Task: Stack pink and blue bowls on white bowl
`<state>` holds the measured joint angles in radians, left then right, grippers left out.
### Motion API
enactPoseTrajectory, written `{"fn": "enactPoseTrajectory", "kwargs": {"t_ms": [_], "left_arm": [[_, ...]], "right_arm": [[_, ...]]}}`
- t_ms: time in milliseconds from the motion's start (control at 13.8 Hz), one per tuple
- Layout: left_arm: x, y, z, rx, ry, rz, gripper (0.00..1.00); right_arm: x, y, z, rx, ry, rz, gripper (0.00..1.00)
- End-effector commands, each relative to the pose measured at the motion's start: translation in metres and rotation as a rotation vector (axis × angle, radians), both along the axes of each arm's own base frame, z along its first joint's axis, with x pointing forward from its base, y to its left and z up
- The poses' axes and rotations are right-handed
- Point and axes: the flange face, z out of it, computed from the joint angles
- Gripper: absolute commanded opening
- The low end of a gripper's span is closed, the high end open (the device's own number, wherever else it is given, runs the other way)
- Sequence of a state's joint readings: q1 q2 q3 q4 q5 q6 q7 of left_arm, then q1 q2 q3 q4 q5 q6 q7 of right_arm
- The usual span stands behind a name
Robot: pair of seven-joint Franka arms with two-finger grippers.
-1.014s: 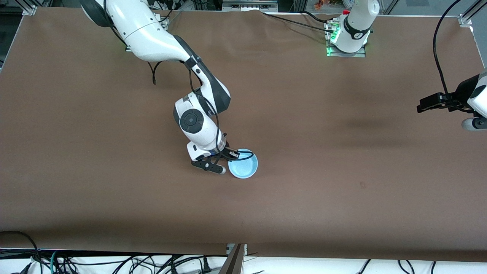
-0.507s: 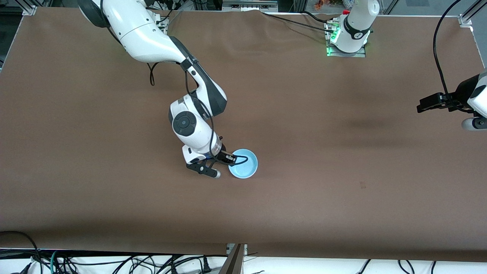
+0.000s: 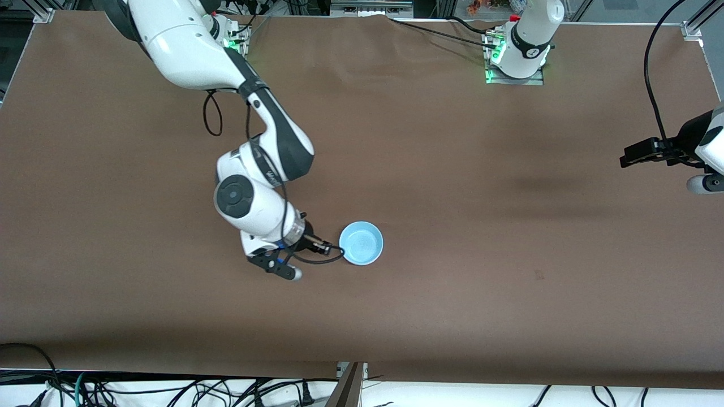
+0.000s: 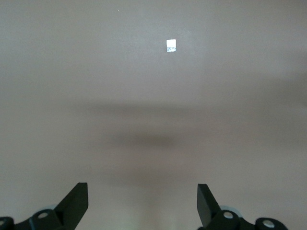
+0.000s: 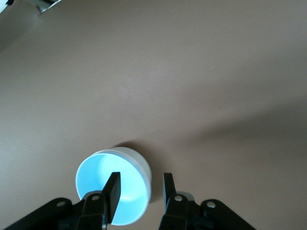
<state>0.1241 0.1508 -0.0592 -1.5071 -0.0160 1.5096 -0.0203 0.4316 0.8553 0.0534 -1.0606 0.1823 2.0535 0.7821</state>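
The light blue bowl (image 3: 361, 242) sits upright near the middle of the brown table. In the right wrist view the blue bowl (image 5: 103, 179) shows a pale white outer wall (image 5: 145, 171) below its rim, as of a bowl under it. The pink bowl is hidden. My right gripper (image 3: 280, 267) is up over bare table, beside the bowl toward the right arm's end. It is open and empty (image 5: 140, 187). My left gripper (image 4: 143, 201) is open and empty over bare table, and the left arm (image 3: 704, 150) waits at its end of the table.
The brown table cover (image 3: 509, 226) surrounds the bowl. A small white tag (image 4: 171, 45) lies on the table in the left wrist view. Cables (image 3: 169, 390) hang below the table edge nearest the front camera.
My right gripper has drawn away from the blue bowl toward the right arm's end of the table. The bowl has stayed in place. The left arm has not moved.
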Motion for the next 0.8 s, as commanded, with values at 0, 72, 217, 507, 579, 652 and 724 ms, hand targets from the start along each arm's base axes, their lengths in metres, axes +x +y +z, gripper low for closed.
{"fn": "enactPoseTrajectory", "kwargs": {"t_ms": [0, 72, 217, 507, 579, 652, 724], "left_arm": [[0.002, 0.0, 0.006, 0.007, -0.013, 0.002, 1.0], [0.002, 0.0, 0.006, 0.008, -0.011, 0.003, 1.0], [0.002, 0.0, 0.006, 0.007, -0.013, 0.002, 1.0], [0.002, 0.001, 0.006, 0.006, -0.013, 0.007, 1.0], [0.002, 0.001, 0.006, 0.006, -0.013, 0.007, 1.0], [0.002, 0.001, 0.006, 0.006, -0.013, 0.007, 1.0], [0.002, 0.001, 0.006, 0.006, -0.013, 0.007, 1.0]], "right_arm": [[0.001, -0.046, 0.042, -0.027, 0.066, 0.104, 0.44], [0.002, -0.068, 0.058, -0.036, 0.086, 0.154, 0.44], [0.004, -0.122, 0.099, -0.069, 0.091, 0.217, 0.44], [-0.007, -0.192, 0.139, -0.172, 0.156, 0.335, 0.49], [-0.011, -0.208, 0.149, -0.184, 0.173, 0.344, 0.52], [-0.015, -0.229, 0.164, -0.196, 0.175, 0.359, 0.53], [-0.019, -0.243, 0.176, -0.201, 0.173, 0.383, 0.57]]}}
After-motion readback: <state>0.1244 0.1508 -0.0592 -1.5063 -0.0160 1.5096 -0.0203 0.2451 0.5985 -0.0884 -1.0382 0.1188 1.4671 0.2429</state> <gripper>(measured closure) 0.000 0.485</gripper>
